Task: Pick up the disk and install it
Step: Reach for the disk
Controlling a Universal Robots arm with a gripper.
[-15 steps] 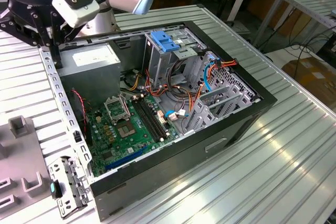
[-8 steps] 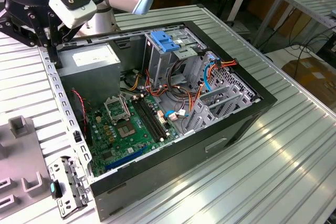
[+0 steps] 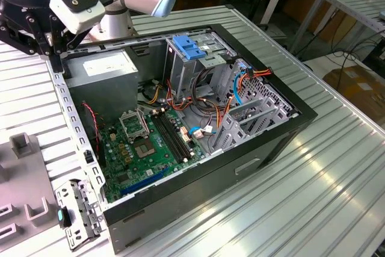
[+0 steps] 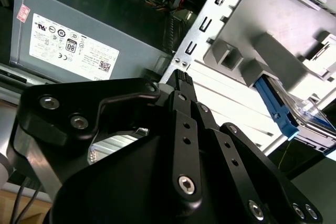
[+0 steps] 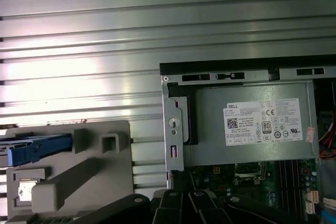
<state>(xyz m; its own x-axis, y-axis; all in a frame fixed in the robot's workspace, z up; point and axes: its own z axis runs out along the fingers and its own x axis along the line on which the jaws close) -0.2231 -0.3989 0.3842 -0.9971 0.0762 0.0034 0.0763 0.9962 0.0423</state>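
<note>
The disk lies in a grey plastic fixture beside the open computer case. Its silver top and one blue side rail show in the second wrist view. In the first wrist view the blue rail sticks out at the fixture's edge. My gripper hangs over the case's rear corner by the grey power-supply box, on the exterior view's left. It is well short of the disk. The black fingers look shut with nothing between them.
The open case holds a green motherboard, loose cables and a drive bay topped by a light-blue bracket. A metal bracket lies on the ribbed aluminium table beside the case. Benches stand behind.
</note>
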